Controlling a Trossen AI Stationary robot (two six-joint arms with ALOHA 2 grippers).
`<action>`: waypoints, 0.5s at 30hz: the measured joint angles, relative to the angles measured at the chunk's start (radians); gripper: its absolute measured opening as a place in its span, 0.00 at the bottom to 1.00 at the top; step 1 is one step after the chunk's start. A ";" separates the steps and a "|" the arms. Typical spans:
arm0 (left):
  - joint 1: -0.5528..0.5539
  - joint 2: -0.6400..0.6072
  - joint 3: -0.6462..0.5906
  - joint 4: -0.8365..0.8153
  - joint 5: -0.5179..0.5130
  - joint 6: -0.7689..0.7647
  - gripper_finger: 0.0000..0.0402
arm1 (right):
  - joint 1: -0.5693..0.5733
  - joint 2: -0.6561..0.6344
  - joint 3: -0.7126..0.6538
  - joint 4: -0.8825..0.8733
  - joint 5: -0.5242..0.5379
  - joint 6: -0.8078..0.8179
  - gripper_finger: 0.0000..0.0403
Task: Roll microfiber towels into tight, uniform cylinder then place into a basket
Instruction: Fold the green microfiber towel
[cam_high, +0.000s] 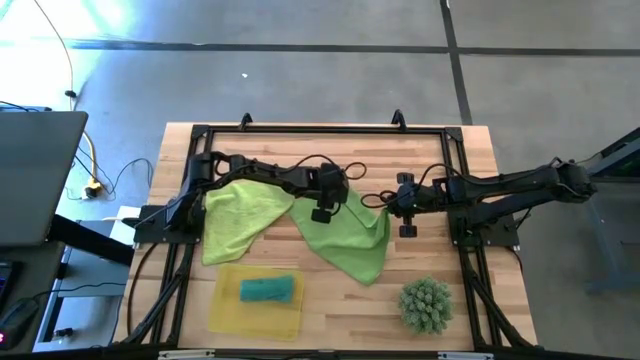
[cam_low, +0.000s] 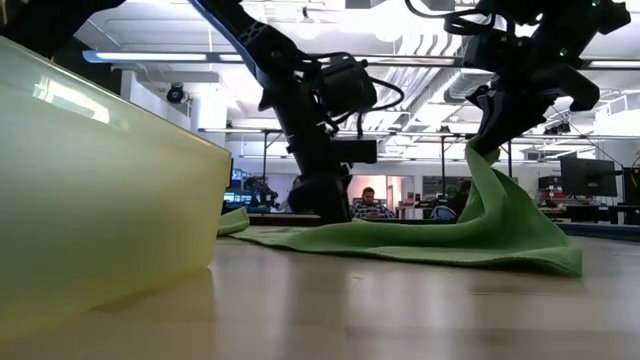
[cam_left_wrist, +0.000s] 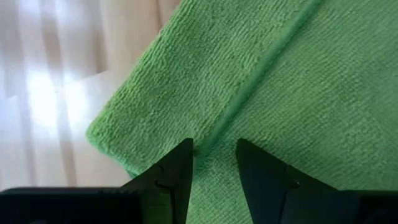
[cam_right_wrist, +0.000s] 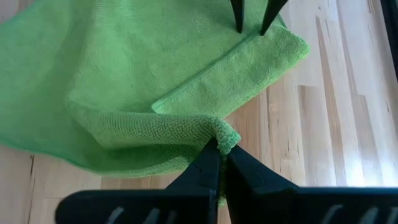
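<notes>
- Pinching a raised corner of the green towel (cam_right_wrist: 124, 81), the right hand (cam_right_wrist: 222, 152) was closed on the cloth, its fingers pressed together around a bunched fold lifted off the wooden surface (cam_right_wrist: 336, 112).
- From that grip the towel draped down in a tent shape to the surface in the low view, where most of it lay flat.
- The left hand (cam_left_wrist: 214, 155) stood with its fingers parted, tips down on the opposite edge of the same towel, one finger (cam_left_wrist: 177, 171) on each side of a fold line near the towel's corner; whether it pressed the cloth could not be told.
- Seen from above, the left hand (cam_high: 322, 214) and the right hand (cam_high: 407, 230) sat near each other over the middle of the surface, the towel spread between and below them.
- A second green towel (cam_high: 235, 215) lay crumpled under the left arm, just beside the first.
- The basket (cam_high: 222, 310) sat at the near edge of the surface, apart from both hands, holding a rolled teal towel (cam_high: 268, 290).
- A spiky green ball (cam_high: 426, 305) rested on the surface below the right arm.
</notes>
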 joint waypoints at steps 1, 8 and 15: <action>-0.001 0.006 0.001 0.003 -0.023 -0.004 0.29 | 0.000 0.000 0.000 0.000 0.000 0.000 0.00; -0.009 0.002 0.002 -0.064 0.060 -0.207 0.29 | 0.000 0.000 0.000 -0.001 -0.001 0.002 0.00; -0.054 0.003 0.000 -0.089 0.378 -0.632 0.29 | 0.000 0.000 0.000 -0.002 -0.004 -0.021 0.00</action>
